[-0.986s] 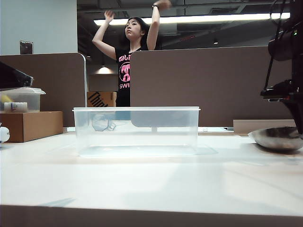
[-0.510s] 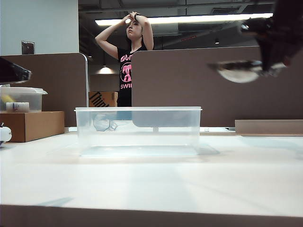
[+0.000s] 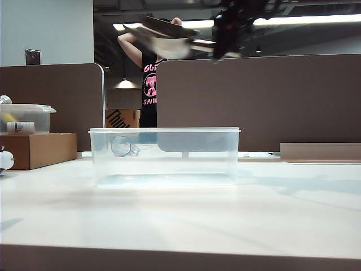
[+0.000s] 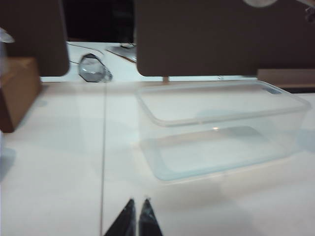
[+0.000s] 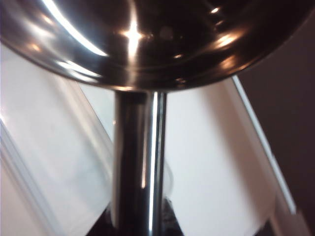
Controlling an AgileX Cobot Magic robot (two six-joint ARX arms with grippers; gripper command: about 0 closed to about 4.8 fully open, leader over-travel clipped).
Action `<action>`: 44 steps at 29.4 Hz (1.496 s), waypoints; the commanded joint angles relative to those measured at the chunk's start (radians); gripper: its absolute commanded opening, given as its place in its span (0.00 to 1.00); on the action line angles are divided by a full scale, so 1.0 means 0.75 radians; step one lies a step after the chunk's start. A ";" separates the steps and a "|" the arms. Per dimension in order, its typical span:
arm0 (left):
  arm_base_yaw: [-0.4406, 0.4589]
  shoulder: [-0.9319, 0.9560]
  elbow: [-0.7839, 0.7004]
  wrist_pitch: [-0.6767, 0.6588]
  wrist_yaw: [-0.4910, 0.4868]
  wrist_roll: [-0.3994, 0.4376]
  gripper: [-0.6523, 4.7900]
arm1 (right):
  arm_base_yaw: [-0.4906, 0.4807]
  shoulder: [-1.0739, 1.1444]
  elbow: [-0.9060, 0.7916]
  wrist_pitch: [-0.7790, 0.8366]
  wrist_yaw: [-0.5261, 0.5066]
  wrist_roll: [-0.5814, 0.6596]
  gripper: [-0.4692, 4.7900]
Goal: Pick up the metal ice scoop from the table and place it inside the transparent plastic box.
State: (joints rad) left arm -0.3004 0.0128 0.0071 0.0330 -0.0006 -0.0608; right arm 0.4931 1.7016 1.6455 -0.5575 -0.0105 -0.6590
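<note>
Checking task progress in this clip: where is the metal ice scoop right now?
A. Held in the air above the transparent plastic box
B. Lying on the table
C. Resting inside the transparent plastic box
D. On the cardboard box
A: the right claw grips the metal ice scoop by its handle, high above the empty transparent plastic box.

transparent plastic box (image 3: 163, 156) on table (image 3: 225, 214)

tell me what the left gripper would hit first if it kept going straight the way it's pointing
Probably the transparent plastic box. The shut left gripper points low across the table toward the box's near corner, though depth is unclear and it might slip just past.
</note>
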 commanded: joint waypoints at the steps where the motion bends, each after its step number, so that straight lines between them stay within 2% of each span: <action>1: 0.042 -0.010 -0.001 0.008 0.006 0.001 0.16 | 0.021 0.076 0.007 0.051 -0.020 -0.182 0.08; 6: 0.111 -0.011 -0.001 0.008 0.006 0.001 0.16 | 0.021 0.197 0.007 0.095 0.062 -0.216 0.08; 9: 0.141 -0.013 -0.001 0.008 0.006 0.001 0.16 | 0.021 0.272 0.007 0.123 0.054 -0.318 0.08; 18: 0.141 -0.013 -0.001 0.008 0.006 0.001 0.16 | 0.015 0.365 0.007 0.161 0.105 -0.424 0.08; 25: 0.141 -0.013 -0.001 0.008 0.006 0.001 0.16 | 0.013 0.395 0.007 0.092 0.117 -0.430 0.08; 27: 0.141 -0.013 -0.001 0.008 0.006 0.001 0.16 | 0.015 0.394 0.007 0.122 0.172 -0.423 0.08; 28: 0.141 -0.013 -0.001 0.008 0.006 0.001 0.16 | 0.015 0.394 0.007 0.131 0.204 -0.422 0.09; 30: 0.141 -0.013 -0.001 0.008 0.006 0.001 0.16 | 0.015 0.394 0.007 0.130 0.234 -0.422 0.32; 31: 0.141 -0.013 -0.001 0.008 0.006 0.001 0.16 | 0.015 0.393 0.007 0.118 0.236 -0.422 0.36; 35: 0.141 -0.013 -0.001 0.008 0.006 0.001 0.16 | 0.017 0.392 0.007 0.085 0.236 -0.413 0.38; 38: 0.141 -0.013 -0.001 0.008 0.006 0.001 0.16 | 0.018 0.381 0.007 0.092 0.288 -0.323 0.43; 42: 0.141 -0.013 -0.001 0.007 0.006 0.001 0.16 | 0.017 0.296 0.007 0.130 0.290 -0.225 0.42; 43: 0.141 -0.013 -0.001 0.008 0.006 0.001 0.16 | 0.017 0.263 0.007 0.159 0.284 -0.198 0.37; 44: 0.141 -0.013 -0.001 0.007 0.006 0.001 0.16 | 0.017 0.216 0.007 0.210 0.281 -0.158 0.19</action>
State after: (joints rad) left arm -0.1947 0.0021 0.0071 0.0315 -0.0002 -0.0608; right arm 0.5041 1.8908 1.6451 -0.4526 0.2050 -0.8169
